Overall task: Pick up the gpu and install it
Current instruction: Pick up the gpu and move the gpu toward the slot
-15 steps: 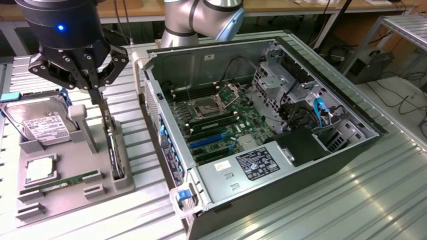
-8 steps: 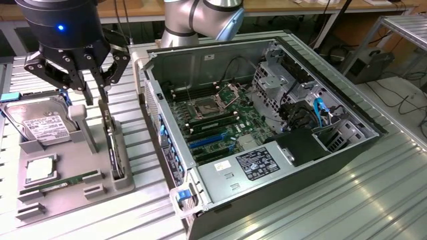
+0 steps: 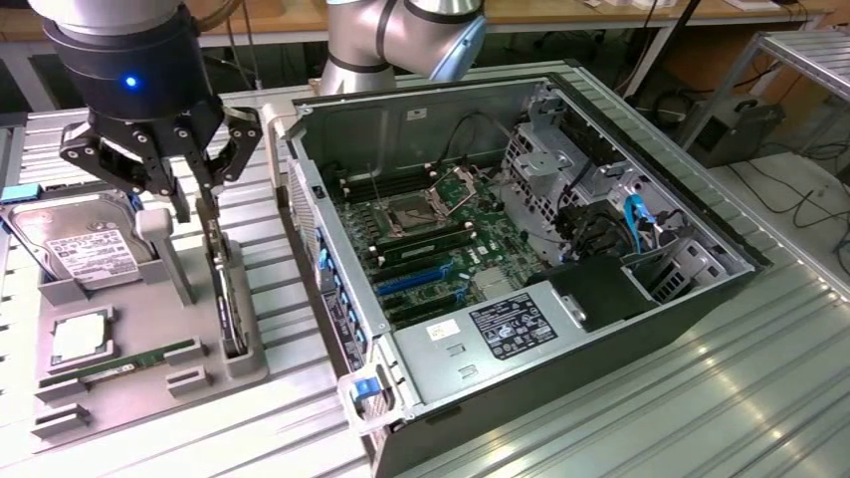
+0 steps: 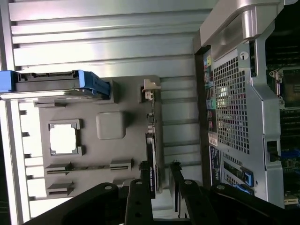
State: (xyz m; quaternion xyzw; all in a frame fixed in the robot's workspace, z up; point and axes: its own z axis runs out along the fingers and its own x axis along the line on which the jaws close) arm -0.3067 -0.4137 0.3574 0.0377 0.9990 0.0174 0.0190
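Where the gpu (image 3: 229,304) stands on edge, the arm is held vertical above it; the gripper (image 3: 197,219) is spread apart, nothing held.

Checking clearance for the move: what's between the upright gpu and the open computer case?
Between the gpu and case: just the tray rim and bare ribbed table, clearest in the wrist view.
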